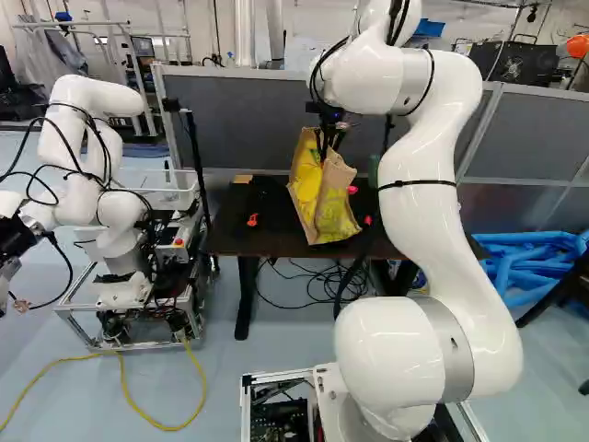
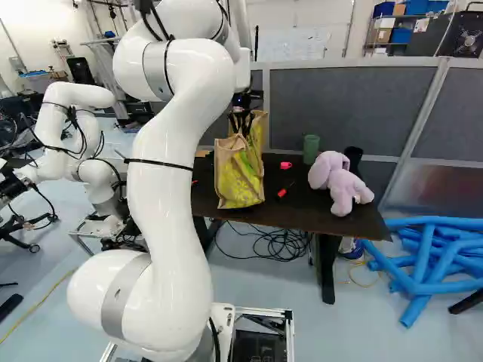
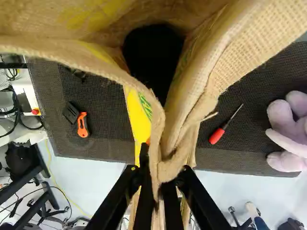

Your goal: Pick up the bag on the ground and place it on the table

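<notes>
Two fingers [image 2: 242,122] pinch bag [image 2: 240,179] by top edge, over dark table [image 2: 298,211].

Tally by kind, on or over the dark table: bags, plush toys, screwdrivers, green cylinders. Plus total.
Bag: 1
Plush toy: 1
Screwdriver: 1
Green cylinder: 1
Total: 4

Bright, even room light; white wall [image 1: 198,41] pale, close to washed out, top of left base view. Glossy highlights along white arm [image 1: 456,230]. Dimmer under counter [image 2: 302,215]. Hazy sheen low on divider [image 2: 445,190], right side of right base view.
</notes>
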Tool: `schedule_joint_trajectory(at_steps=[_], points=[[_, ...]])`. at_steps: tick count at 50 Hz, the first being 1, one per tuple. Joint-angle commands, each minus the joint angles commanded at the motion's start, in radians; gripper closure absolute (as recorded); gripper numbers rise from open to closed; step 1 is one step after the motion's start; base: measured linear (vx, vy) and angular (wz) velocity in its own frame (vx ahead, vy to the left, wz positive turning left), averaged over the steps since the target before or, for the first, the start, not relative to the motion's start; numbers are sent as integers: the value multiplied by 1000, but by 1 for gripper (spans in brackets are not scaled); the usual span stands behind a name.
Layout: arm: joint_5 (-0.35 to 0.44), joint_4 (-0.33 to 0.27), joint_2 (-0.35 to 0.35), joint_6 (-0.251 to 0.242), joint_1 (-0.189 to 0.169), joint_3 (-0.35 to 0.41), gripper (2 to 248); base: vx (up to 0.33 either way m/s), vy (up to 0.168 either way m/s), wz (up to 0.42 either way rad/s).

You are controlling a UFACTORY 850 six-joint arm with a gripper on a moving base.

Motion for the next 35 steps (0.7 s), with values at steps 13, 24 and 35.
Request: schedule_joint_trajectory(at_steps=[13, 24, 35], points=[[0, 0, 0, 0, 0, 0, 189, 0, 0, 0], [0, 0, 0, 0, 0, 0, 84, 0, 0, 0], [0, 0, 0, 0, 0, 0, 12, 0, 0, 0]])
